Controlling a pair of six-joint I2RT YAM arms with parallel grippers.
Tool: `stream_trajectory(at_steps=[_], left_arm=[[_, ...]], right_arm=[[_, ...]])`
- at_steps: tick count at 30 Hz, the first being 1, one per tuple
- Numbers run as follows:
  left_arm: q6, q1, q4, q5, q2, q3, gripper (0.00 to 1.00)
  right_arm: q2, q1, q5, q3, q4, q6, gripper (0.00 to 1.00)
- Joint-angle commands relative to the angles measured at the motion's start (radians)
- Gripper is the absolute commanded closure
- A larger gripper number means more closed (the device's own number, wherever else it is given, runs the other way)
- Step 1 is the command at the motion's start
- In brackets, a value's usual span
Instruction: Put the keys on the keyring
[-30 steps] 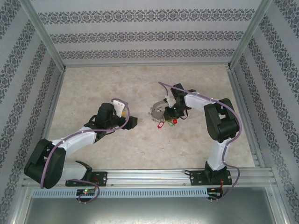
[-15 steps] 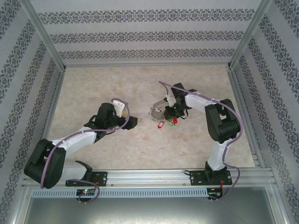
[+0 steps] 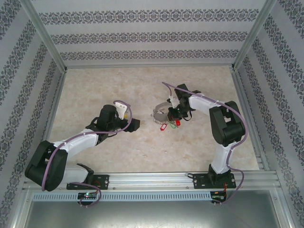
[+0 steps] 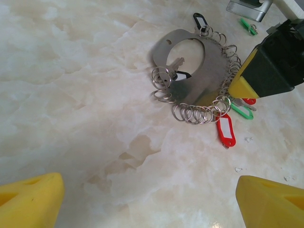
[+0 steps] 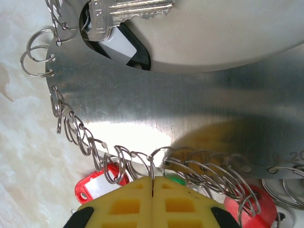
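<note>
The keyring (image 3: 160,114) lies flat on the marbled desk (image 3: 95,90), near its middle and a little toward the right edge. It is a thin grey metal loop with a wide opening, and its outer edge is lined with small wire rings (image 4: 190,114).

Inside the opening lie a silver key (image 4: 176,61) and a black tag (image 4: 183,75) with a white label, next to some of the rings on that side. On the side toward the near edge of the desk, two red tags (image 4: 225,130) and a green tag (image 4: 242,111) lie on the desk just outside the loop, beside the rings. Whether each hangs on a ring cannot be told. Beyond the loop, toward the right edge, lie another black tag (image 4: 199,21) and another green tag (image 4: 248,26).

The right fingers (image 5: 164,206) are pressed together at the ring-lined edge. One ring's wire runs down to the seam between them, but whether it is pinched there cannot be told.

The left fingers (image 3: 134,124) stand wide apart, holding nothing, over bare desk toward the left edge and well apart from the keyring, pointing toward it.
</note>
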Motion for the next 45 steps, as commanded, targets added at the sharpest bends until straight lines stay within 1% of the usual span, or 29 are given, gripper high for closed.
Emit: stream_trajectory(at_steps=[1, 5, 10, 13, 16, 18, 19, 21, 24, 26, 29, 31, 33, 34, 37, 38, 39, 41, 43, 44, 45], left_arm=[[0.015, 0.013, 0.065, 0.047, 0.002, -0.006, 0.06], [0.034, 0.012, 0.093, 0.094, 0.011, 0.015, 0.06], [0.074, 0.011, 0.085, 0.16, 0.024, 0.071, 0.07], [0.086, 0.011, 0.103, 0.2, 0.017, 0.09, 0.08], [0.105, 0.011, 0.102, 0.218, 0.0, 0.108, 0.08], [0.112, 0.011, 0.086, 0.206, -0.011, 0.123, 0.09], [0.106, 0.011, 0.077, 0.189, -0.017, 0.132, 0.09], [0.109, 0.011, 0.086, 0.191, -0.036, 0.133, 0.1], [0.119, 0.01, 0.131, 0.232, -0.071, 0.119, 0.1], [0.13, 0.011, 0.133, 0.266, -0.085, 0.119, 0.11], [0.165, 0.011, 0.082, 0.339, -0.089, 0.147, 0.15], [0.22, 0.01, 0.008, 0.402, -0.086, 0.185, 0.17], [0.261, 0.007, -0.04, 0.43, -0.085, 0.208, 0.21], [0.273, 0.005, -0.039, 0.433, -0.087, 0.207, 0.22], [0.269, -0.011, 0.044, 0.442, -0.092, 0.164, 0.33], [0.273, -0.017, 0.054, 0.442, -0.092, 0.157, 0.35], [0.281, -0.028, 0.052, 0.442, -0.09, 0.157, 0.36], [0.315, -0.048, 0.011, 0.441, -0.084, 0.168, 0.43], [0.341, -0.063, -0.03, 0.45, -0.071, 0.186, 0.46], [0.337, -0.069, -0.027, 0.455, -0.063, 0.188, 0.47], [0.326, -0.073, -0.01, 0.462, -0.057, 0.187, 0.51]], right_arm=[[-0.058, -0.006, -0.031, 0.001, -0.009, -0.041, 1.0], [-0.098, 0.01, -0.013, -0.001, -0.008, -0.085, 1.0], [-0.168, 0.059, 0.022, -0.006, 0.011, -0.149, 1.0], [-0.202, 0.083, 0.022, 0.009, 0.003, -0.174, 1.0], [-0.24, 0.097, 0.009, 0.019, -0.003, -0.197, 1.0], [-0.27, 0.107, 0.023, 0.016, 0.006, -0.208, 1.0], [-0.286, 0.11, 0.009, 0.013, 0.008, -0.229, 1.0], [-0.321, 0.124, -0.043, -0.005, 0.014, -0.304, 1.0], [-0.389, 0.155, -0.059, -0.049, 0.055, -0.378, 1.0], [-0.422, 0.166, -0.073, -0.062, 0.064, -0.414, 1.0], [-0.445, 0.175, -0.11, -0.047, 0.023, -0.467, 1.0], [-0.453, 0.179, -0.128, -0.031, -0.006, -0.493, 1.0], [-0.469, 0.187, -0.153, -0.037, 0.0, -0.515, 1.0], [-0.485, 0.194, -0.171, -0.05, 0.012, -0.54, 1.0], [-0.545, 0.22, -0.227, -0.106, 0.054, -0.647, 1.0], [-0.565, 0.23, -0.23, -0.123, 0.071, -0.672, 1.0], [-0.587, 0.236, -0.231, -0.137, 0.088, -0.689, 1.0], [-0.611, 0.245, -0.245, -0.141, 0.091, -0.715, 1.0], [-0.618, 0.252, -0.243, -0.123, 0.062, -0.735, 1.0], [-0.616, 0.257, -0.234, -0.11, 0.039, -0.747, 1.0], [-0.612, 0.263, -0.222, -0.096, 0.016, -0.759, 1.0]])
